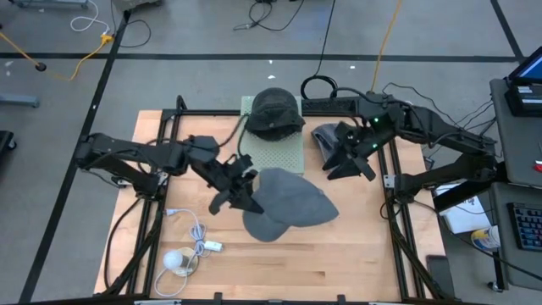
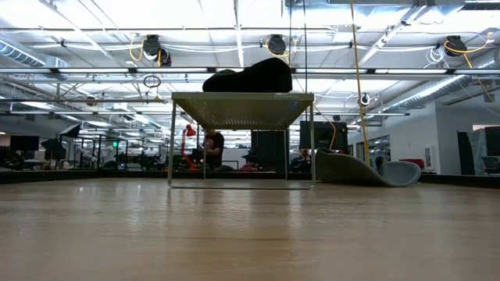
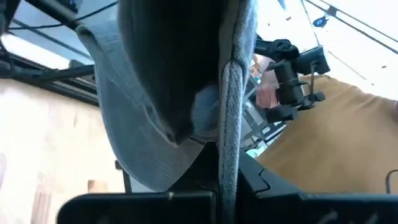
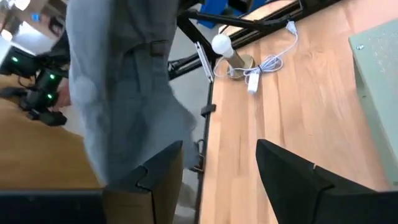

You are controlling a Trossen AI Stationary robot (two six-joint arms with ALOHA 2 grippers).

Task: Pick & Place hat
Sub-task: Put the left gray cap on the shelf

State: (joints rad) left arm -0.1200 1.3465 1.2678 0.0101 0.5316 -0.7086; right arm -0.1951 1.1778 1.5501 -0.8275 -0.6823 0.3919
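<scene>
1. A dark hat already sits on the pale green stand at the back of the table — judged from that, one placement looks finished.
2. A grey hat hangs just in front of the stand, the edge of its crown pinched in the left gripper, whose fingers are clamped shut on the fabric; the left wrist view shows the cloth running between them.
3. The right gripper is just right of the stand with its fingers spread apart and nothing between them, though a grey hat hangs close beside one finger in its wrist view.
4. Another grey hat lies right of the stand, behind that gripper.
5. What seems left — carrying the held hat to its spot and letting go; the pictures do not show where that spot is.
6. A small lamp with cable lies well in front and left of the stand.
</scene>
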